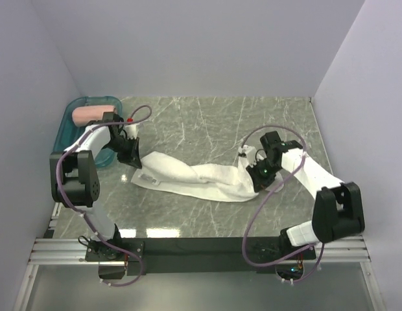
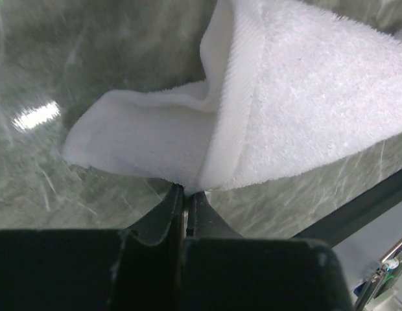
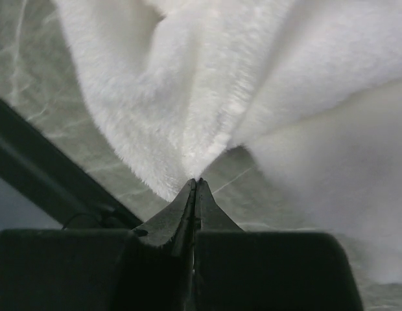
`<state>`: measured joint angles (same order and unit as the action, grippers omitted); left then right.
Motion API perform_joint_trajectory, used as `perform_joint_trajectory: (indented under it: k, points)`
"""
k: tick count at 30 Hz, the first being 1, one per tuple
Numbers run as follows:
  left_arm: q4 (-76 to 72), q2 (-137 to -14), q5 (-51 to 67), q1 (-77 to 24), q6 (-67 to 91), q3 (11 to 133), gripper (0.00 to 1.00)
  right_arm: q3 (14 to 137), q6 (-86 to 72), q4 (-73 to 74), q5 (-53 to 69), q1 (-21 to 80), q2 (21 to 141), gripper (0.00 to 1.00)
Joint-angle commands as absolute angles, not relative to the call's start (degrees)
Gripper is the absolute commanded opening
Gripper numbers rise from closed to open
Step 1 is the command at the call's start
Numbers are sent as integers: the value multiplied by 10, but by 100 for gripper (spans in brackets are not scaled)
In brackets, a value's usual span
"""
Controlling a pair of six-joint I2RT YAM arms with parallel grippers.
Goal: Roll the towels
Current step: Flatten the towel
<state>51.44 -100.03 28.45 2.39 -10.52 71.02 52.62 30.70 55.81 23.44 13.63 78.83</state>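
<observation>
Across the green marbled surface lies the white towel, bunched lengthwise, each end pinched tight by the closed left fingers and right fingers. At far left, the pink towel sits rolled in the teal tray.

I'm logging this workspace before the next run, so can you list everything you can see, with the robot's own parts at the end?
white towel: one, white, bunched lengthwise across the middle of the table, held at both ends
pink towel: one, salmon-pink, a compact bundle lying in the tray
tray: one, translucent teal, far left corner of the table
table: one, grey-green marble pattern, under everything
mounting rail: one, black, along the near edge, carrying both arm bases
cables: one per arm, purplish grey, looping along the arms
left gripper: one, black, shut on the towel's left end, near the tray
right gripper: one, black, shut on the towel's right end
</observation>
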Motion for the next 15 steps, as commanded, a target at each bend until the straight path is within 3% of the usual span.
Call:
perform_joint_trajectory:
  k: [1,7,9,10,12,13,15]
  points:
    - [486,-1026,261,22,-81,758,1,585,281,475,181,134,834,0]
    - [495,-1084,272,50,-19,832,3,740,244,460,165,120,913,0]
    - [517,-1085,296,55,-34,844,14,777,238,471,190,118,938,0]
    - [524,-1081,312,63,-66,845,33,798,232,482,198,119,943,0]
    - [541,-1054,336,73,-105,847,47,809,228,496,222,121,961,0]
    - [548,-1045,340,81,-122,849,61,807,223,499,225,124,970,0]
    - [559,-1014,319,83,-153,846,63,797,223,502,234,126,973,0]
